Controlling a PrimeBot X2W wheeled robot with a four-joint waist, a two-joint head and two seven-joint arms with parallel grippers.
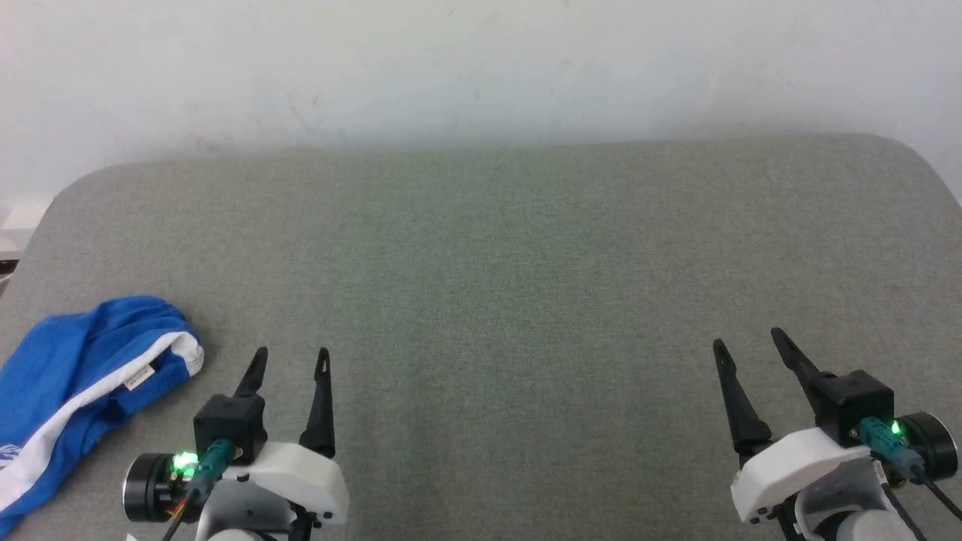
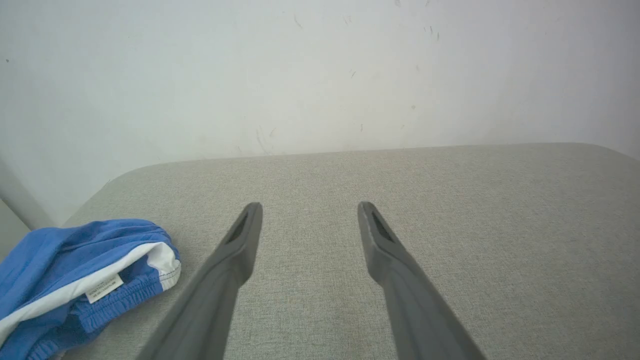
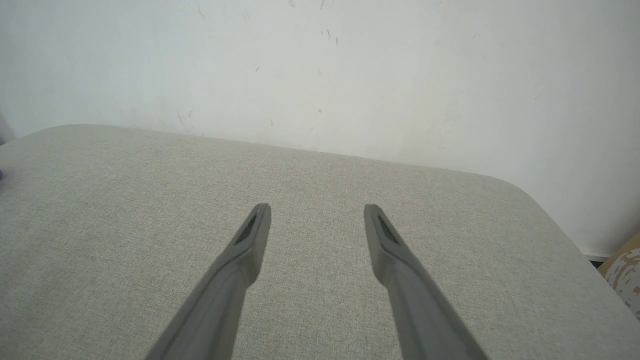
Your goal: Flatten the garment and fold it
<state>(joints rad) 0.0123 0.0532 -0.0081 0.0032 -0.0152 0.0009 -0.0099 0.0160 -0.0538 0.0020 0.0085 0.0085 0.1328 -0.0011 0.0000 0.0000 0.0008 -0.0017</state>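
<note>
Item one: garment [image 1: 75, 376], bright blue shorts with a white stripe [image 1: 52, 430], lying crumpled and bunched at the near left edge of the tabletop [image 1: 481, 248], partly cut off by the head view's left border; a small white label [image 1: 140, 377] faces up beside the stripe. Item two: left hand [image 1: 292, 352], released, its two dark fingers spread apart above the grey cloth, just to the right of the garment and not touching it. Item three: right hand [image 1: 748, 338], likewise released, fingers apart, at the near right of the tabletop, well apart from the garment. Surface: grey woven covering, rounded far corners, set against a pale scuffed wall [image 1: 481, 68]
</note>
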